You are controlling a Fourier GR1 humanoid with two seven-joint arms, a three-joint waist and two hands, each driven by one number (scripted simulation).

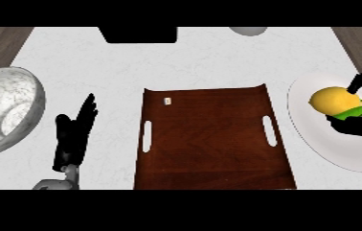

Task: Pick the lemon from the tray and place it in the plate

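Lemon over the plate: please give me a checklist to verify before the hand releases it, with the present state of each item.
1. Lemon is above the plate, not the tray: ok.
2. Right hand is curled round the lemon: ok.
3. Lemon touches the plate surface: cannot tell, the hand hides its underside.
4. Lemon is well inside the plate rim: ok.
5. Left hand rests open, left of the tray, away from the plate: ok.
6. Room for the right hand to withdraw: cannot tell, the view cuts it off.
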